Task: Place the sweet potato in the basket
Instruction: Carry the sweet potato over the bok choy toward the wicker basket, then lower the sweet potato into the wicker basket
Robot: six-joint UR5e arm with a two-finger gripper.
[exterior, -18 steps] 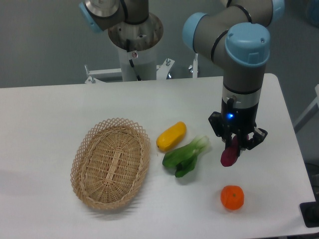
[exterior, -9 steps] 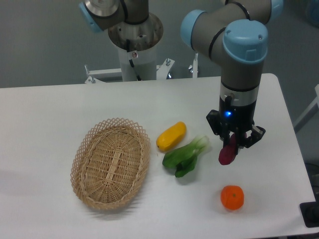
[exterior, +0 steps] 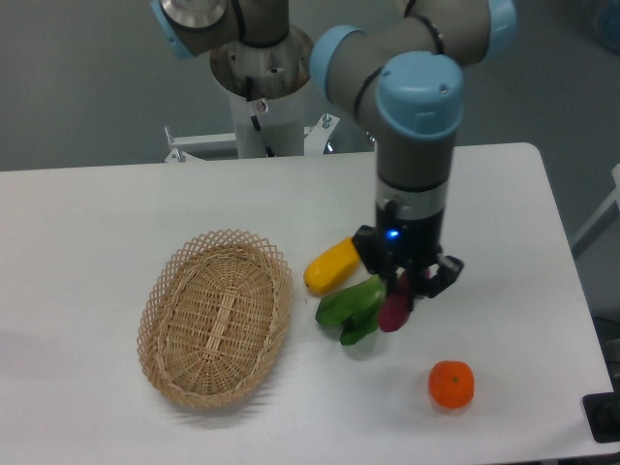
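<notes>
My gripper (exterior: pixel 405 284) is shut on the sweet potato (exterior: pixel 394 311), a small dark magenta tuber that hangs from the fingers above the table, over the right end of the green leafy vegetable (exterior: pixel 349 305). The basket (exterior: pixel 216 317), a large oval tan wicker one, lies on the table to the left, well apart from the gripper, and is empty.
A yellow oblong vegetable (exterior: pixel 332 264) lies between the basket and the gripper, touching the green vegetable. A round orange fruit (exterior: pixel 451 384) sits at the front right. The robot's base column (exterior: pixel 263 92) stands at the back. The table's right edge is close by.
The arm has carried the sweet potato to the left, from beside the green vegetable to over its right end. The other things have not moved.
</notes>
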